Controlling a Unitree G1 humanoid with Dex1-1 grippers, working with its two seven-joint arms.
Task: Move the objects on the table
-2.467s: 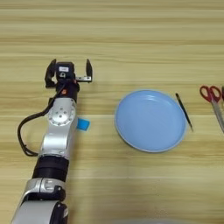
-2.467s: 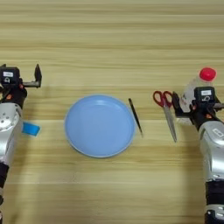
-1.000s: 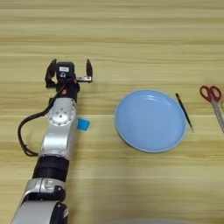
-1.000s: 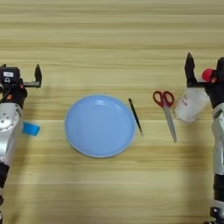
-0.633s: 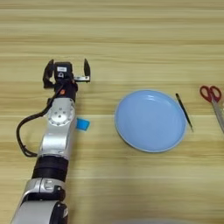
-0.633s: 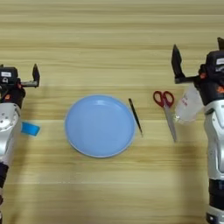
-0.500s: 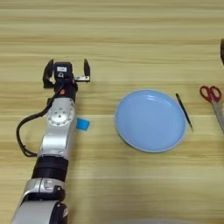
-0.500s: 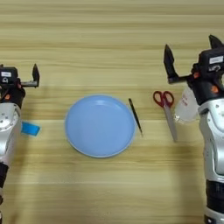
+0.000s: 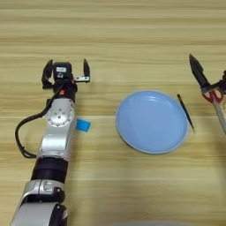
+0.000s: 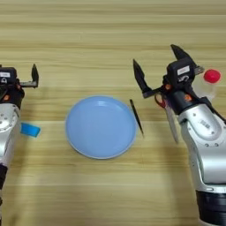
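Observation:
My right gripper (image 10: 159, 66) stands wide open above the red handles of the scissors (image 10: 171, 121), whose blades stick out toward me from under the wrist. The clear bottle with a red cap (image 10: 205, 84) stands free just right of that gripper, partly hidden behind it. A thin black stick (image 10: 137, 117) lies between the scissors and the light-blue plate (image 10: 100, 128). The small blue block (image 9: 82, 125) lies beside my left forearm. My left gripper (image 9: 66, 71) is open and empty at the left of the table (image 10: 88, 35).
My left arm's black cable (image 9: 23, 137) loops out over the wood to the left of the forearm. The right forearm (image 10: 207, 150) covers the near right part of the wood.
My right gripper rose away from the bottle, opened a little wider and moved left over the scissors' handles. The bottle stays at the right. The left arm has not moved.

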